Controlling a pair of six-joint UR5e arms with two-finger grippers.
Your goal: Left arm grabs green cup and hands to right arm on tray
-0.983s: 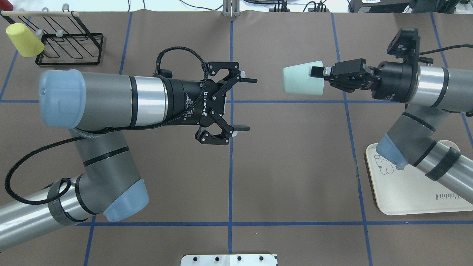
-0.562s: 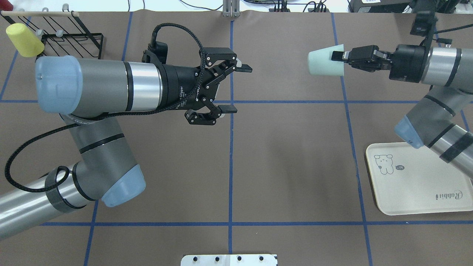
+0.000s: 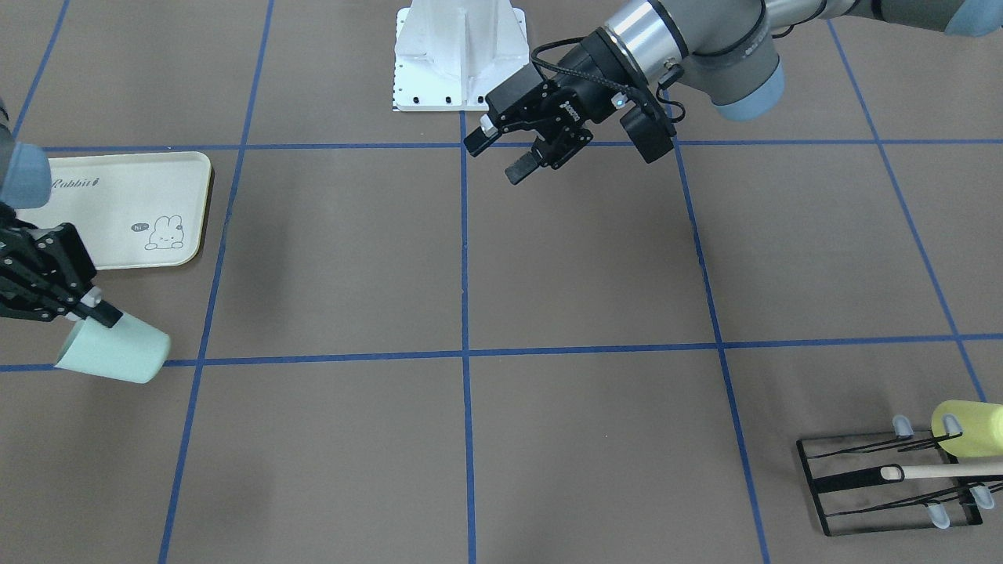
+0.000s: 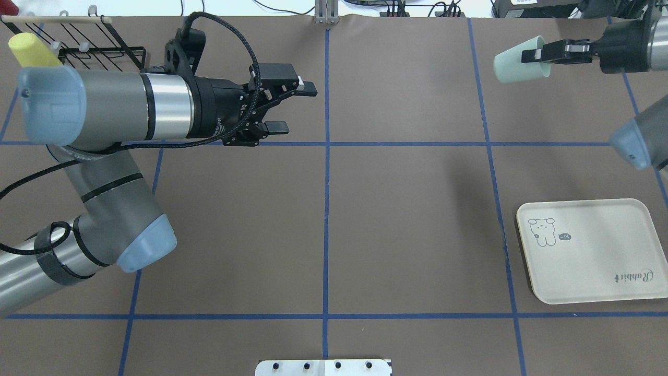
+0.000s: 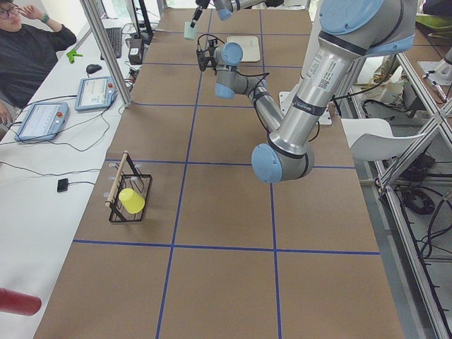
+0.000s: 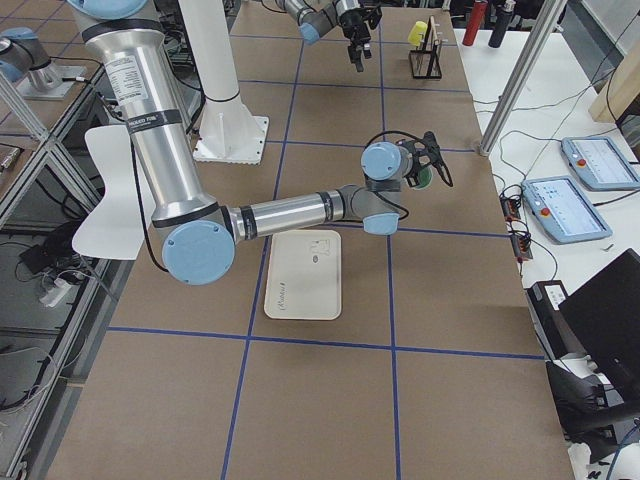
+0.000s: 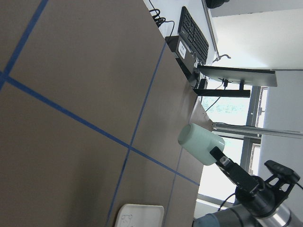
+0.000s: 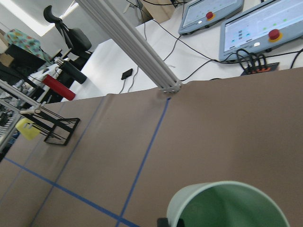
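Note:
The pale mint-green cup (image 4: 514,67) hangs on its side in the air at the table's far right, well beyond the tray. My right gripper (image 4: 537,55) is shut on its rim, one finger inside the cup (image 8: 227,205). It also shows in the front view (image 3: 117,352) and the left wrist view (image 7: 201,144). My left gripper (image 4: 296,108) is open and empty, held above the table left of the centre line (image 3: 495,157). The cream tray (image 4: 589,250) with the bunny drawing lies bare at the near right (image 3: 117,207).
A yellow-green cup (image 4: 31,44) sits on a black wire rack (image 4: 99,52) at the far left corner, behind my left arm. A white mount plate (image 4: 323,367) is at the near edge. An operator (image 5: 28,49) sits beyond the table's far side.
My right gripper has carried the green cup right and toward the far edge, and its arm has uncovered the tray. My left arm has drawn back to the left, gripper still open.

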